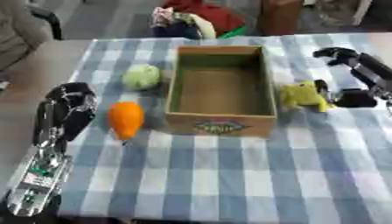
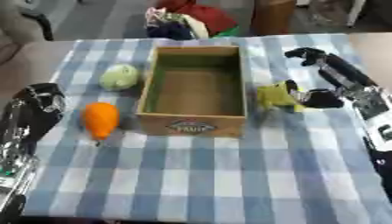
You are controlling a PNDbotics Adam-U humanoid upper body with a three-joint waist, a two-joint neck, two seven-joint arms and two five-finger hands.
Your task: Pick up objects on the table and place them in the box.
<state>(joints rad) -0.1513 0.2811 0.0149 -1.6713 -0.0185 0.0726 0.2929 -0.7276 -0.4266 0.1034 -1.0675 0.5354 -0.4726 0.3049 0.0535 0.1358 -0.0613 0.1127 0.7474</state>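
An open cardboard box (image 1: 264, 83) stands in the middle of the checked tablecloth, with nothing visible inside. Left of it lie a pale green round thing (image 1: 142, 76) and an orange pointed thing (image 1: 125, 119). Close to the box's right wall is a yellow object (image 2: 274, 96). My right hand (image 2: 337, 78) comes in from the right; its thumb (image 2: 321, 99) and one finger (image 2: 292, 86) are open beside the yellow object, while other fingers point away toward the far side. My left hand (image 1: 67, 107) hovers partly open at the table's left edge, next to the orange thing.
The blue-and-white checked table (image 1: 229, 175) has bare cloth in front of the box. Beyond the far edge sit a heap of red and mixed-colour cloth (image 1: 195, 17) and a brown object (image 1: 279, 15). A grey seat (image 1: 19, 26) shows far left.
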